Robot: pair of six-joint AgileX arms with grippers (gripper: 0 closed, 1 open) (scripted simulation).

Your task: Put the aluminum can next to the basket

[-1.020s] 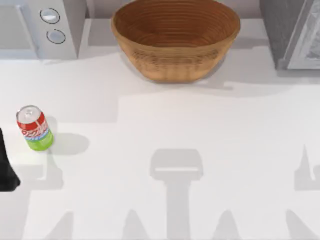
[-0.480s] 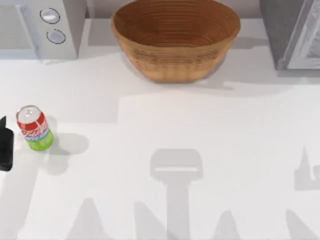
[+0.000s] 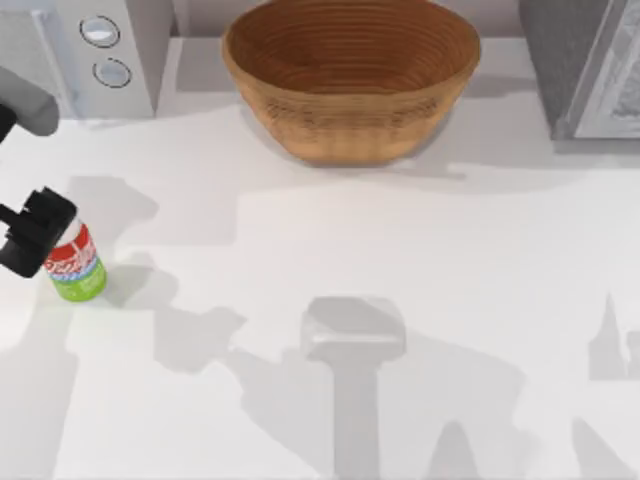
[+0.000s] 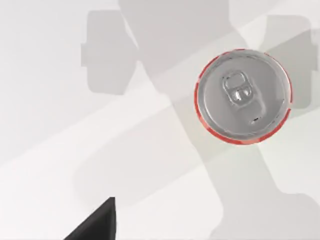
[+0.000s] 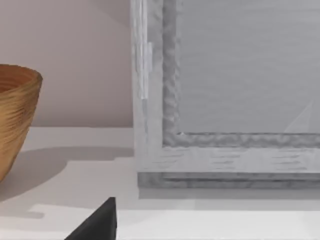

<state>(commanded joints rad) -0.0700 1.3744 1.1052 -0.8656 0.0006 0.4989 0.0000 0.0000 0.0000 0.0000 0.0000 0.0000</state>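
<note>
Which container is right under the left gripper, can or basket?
The aluminum can, standing upright at the table's left edge; the left gripper sits over its top. The basket stands far off at the back centre.

Bright, even light floods the white table (image 3: pixel 420 260), where soft-edged grey arm shadows overlap without glare.

Beneath the black left gripper (image 3: pixel 35 232) stands the small aluminum can (image 3: pixel 75 265), its top plain silver, its upper label red with white lettering, then a blue-white band and a lime-green base. Well away from it, the large round woven basket (image 3: pixel 350 85) is warm brown, ribbed in coils. The table (image 3: pixel 400 260) is white.
</note>
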